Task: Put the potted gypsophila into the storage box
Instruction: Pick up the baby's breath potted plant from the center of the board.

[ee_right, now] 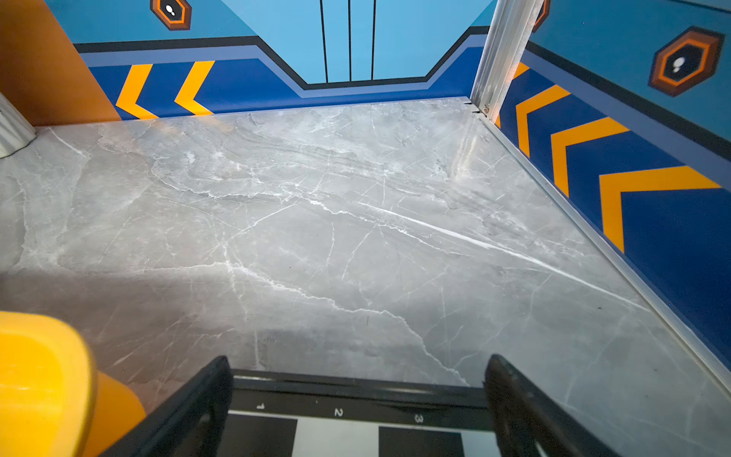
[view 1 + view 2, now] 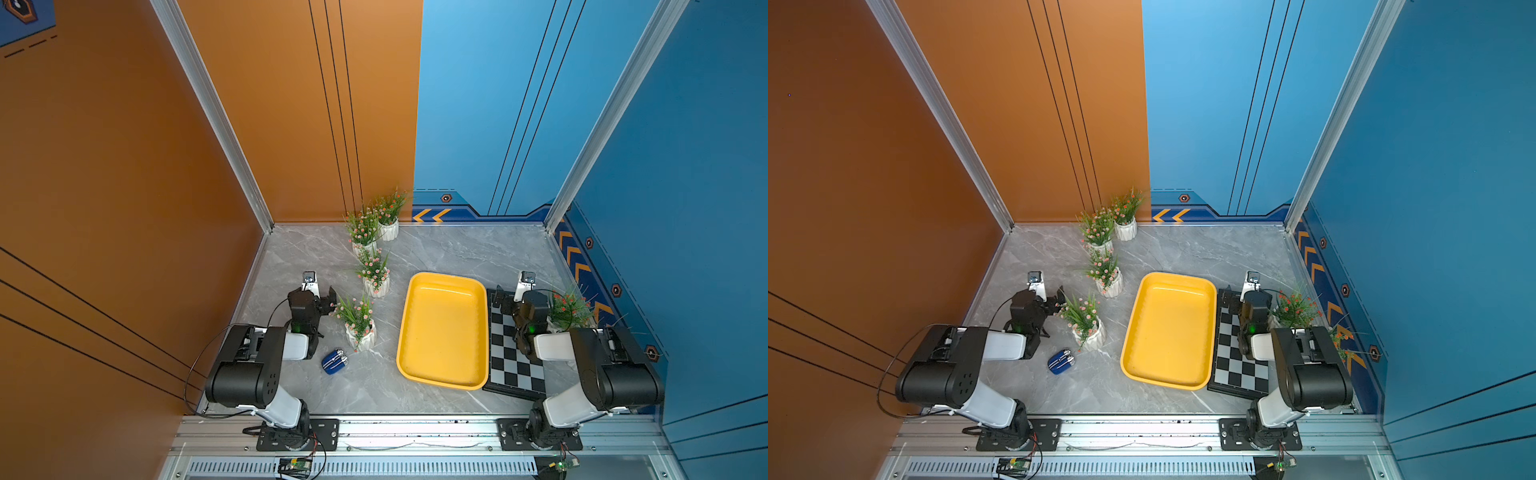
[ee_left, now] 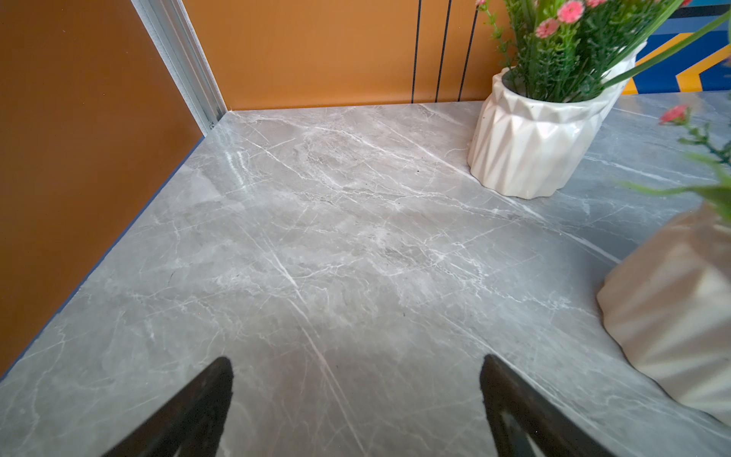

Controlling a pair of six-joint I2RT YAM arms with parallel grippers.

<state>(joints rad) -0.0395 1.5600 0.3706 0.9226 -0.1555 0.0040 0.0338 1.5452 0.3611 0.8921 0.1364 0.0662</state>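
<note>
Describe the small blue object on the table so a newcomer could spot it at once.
Find the big yellow storage box. To its left stands the nearest white-potted plant; in a top view the blue object lies just below and left of that pot. It is the only blue, low-lying item among upright plants, pale-striped and silver-tipped.

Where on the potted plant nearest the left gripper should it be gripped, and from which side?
The white ribbed pot below its rim, approached low from the side facing the left gripper: it stands upright, while foliage spreads over its mouth and would likely foul a grasp from above.
</note>
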